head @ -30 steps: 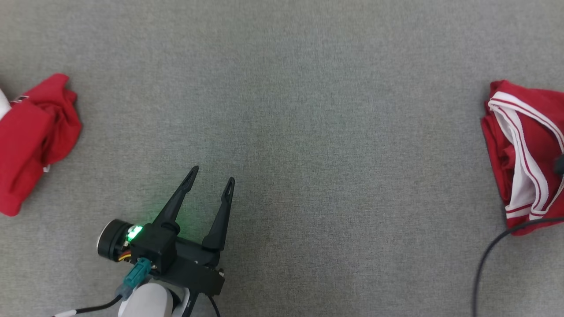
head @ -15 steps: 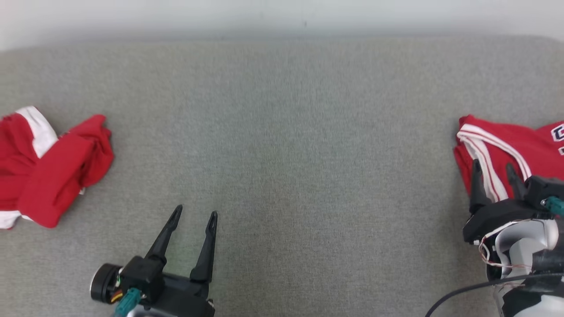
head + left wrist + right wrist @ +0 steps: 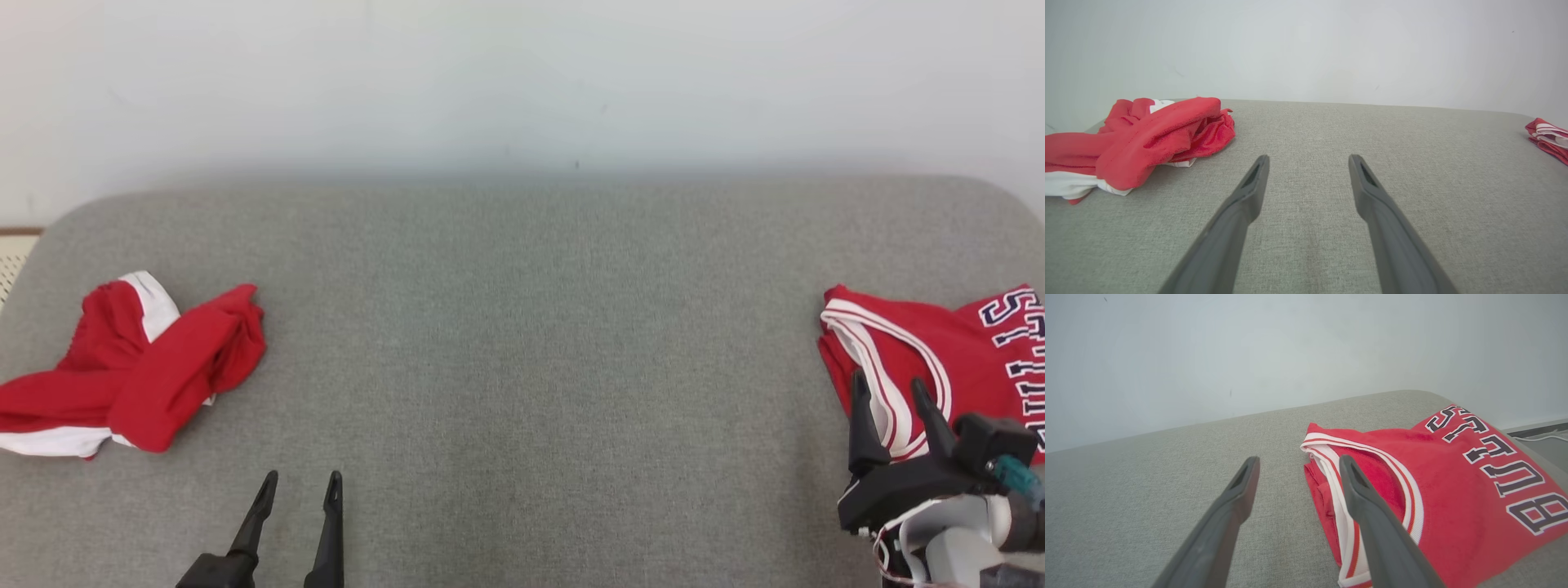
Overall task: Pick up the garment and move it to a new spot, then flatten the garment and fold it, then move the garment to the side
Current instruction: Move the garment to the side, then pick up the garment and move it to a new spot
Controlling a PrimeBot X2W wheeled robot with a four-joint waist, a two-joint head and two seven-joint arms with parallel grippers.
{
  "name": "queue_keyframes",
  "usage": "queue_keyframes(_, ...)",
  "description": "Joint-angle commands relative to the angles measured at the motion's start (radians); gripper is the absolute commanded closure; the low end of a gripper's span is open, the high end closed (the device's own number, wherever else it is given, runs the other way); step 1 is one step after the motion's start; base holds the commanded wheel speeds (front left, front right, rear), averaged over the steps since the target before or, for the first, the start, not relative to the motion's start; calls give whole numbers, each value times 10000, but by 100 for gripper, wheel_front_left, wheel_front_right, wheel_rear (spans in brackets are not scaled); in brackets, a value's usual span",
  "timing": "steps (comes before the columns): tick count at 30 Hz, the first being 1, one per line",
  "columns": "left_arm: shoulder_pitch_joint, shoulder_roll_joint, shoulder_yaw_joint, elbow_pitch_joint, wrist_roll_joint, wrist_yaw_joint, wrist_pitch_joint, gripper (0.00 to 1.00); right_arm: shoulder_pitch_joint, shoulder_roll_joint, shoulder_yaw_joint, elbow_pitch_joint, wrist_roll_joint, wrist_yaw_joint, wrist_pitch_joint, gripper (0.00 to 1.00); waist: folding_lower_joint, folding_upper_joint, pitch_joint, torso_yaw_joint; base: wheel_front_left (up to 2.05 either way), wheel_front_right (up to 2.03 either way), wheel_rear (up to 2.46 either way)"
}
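A grey padded surface (image 3: 539,327) carries a crumpled red-and-white garment (image 3: 155,367) at its left. Just right of it and nearer, the left gripper (image 3: 302,480) points away, fingers apart, empty. At the right, the right gripper (image 3: 888,384), fingers apart and empty, overlaps a folded red jersey (image 3: 971,351).

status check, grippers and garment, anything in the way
Left gripper open, empty, short of crumpled red garment. Right gripper open, empty, at edge of folded red jersey. Nothing between left gripper and garment.
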Motion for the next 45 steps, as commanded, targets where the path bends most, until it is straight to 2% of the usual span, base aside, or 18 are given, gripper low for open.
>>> queue_keyframes(1,188,9,107,51,-98,34,-8,0,264,71,28,-149,26,-11,-1,0,2,1,-415,58,0,0,0)
queue_keyframes(8,590,9,706,273,93,67,-7,0,1225,500,399,-1074,-99,-11,-3,0,2,1,-823,21,0,0,0)
queue_keyframes(18,760,7,1155,326,25,189,-8,0,1940,558,814,-1881,-99,-11,-1,0,2,1,-1043,40,0,0,0)
queue_keyframes(33,932,6,1289,616,30,173,-8,0,2267,527,1215,-2044,-191,-11,-1,0,2,1,-1142,50,0,0,0)
queue_keyframes(39,903,8,1292,752,166,204,-7,0,2268,452,1418,-2064,-97,-11,-1,0,2,1,-1042,496,0,0,0)
queue_keyframes(45,802,6,1436,805,290,173,-8,0,2252,480,1587,-2087,2,-11,-1,0,2,1,-862,1476,0,0,0)
